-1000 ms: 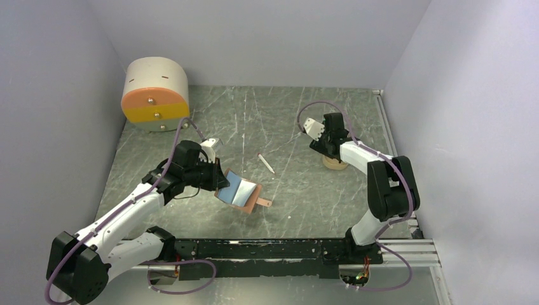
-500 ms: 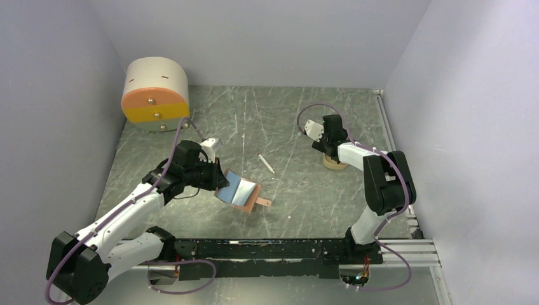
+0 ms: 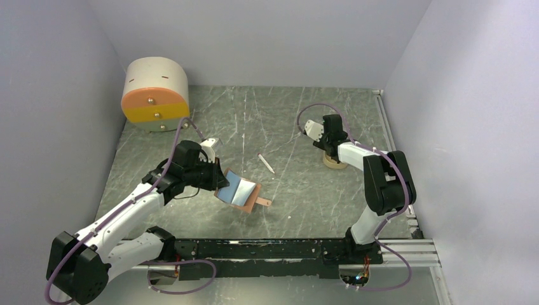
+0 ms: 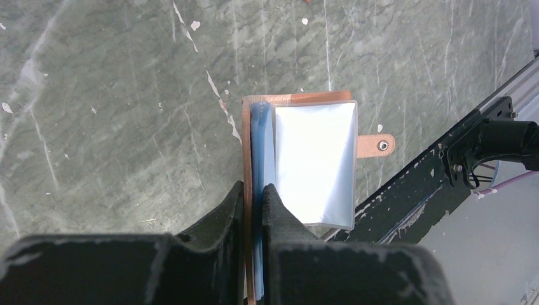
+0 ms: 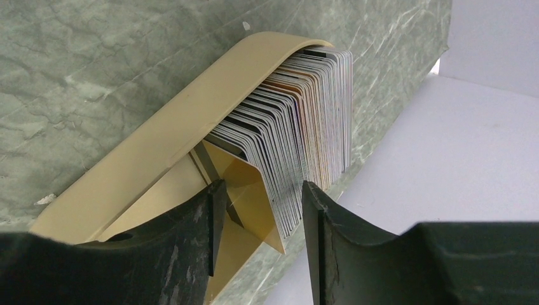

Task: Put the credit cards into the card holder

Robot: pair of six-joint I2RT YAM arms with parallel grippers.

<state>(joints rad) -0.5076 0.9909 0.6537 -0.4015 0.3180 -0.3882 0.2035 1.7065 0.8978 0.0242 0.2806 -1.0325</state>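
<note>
The card holder (image 3: 241,190), a brown wallet with clear sleeves (image 4: 314,152) and a snap tab, is held tilted above the table. My left gripper (image 4: 254,188) is shut on its brown cover and blue inner leaf. The credit cards (image 5: 299,121) stand on edge as a thick fanned stack in a beige stand (image 5: 184,127), which shows at the right under the arm (image 3: 335,163). My right gripper (image 5: 262,190) is open, its jaws straddling the near corner of the stack and a gold divider. One finger sits close to the cards, the other stands apart. From above the cards are hidden by the right gripper (image 3: 325,147).
A thin white stick (image 3: 266,162) lies between the arms. A beige drum with an orange and yellow front (image 3: 154,95) stands at the back left. Grey walls close in the table. A black rail (image 3: 273,249) runs along the near edge.
My right gripper has stayed at the card stand and its jaws have narrowed. The left gripper and the card holder have not moved.
</note>
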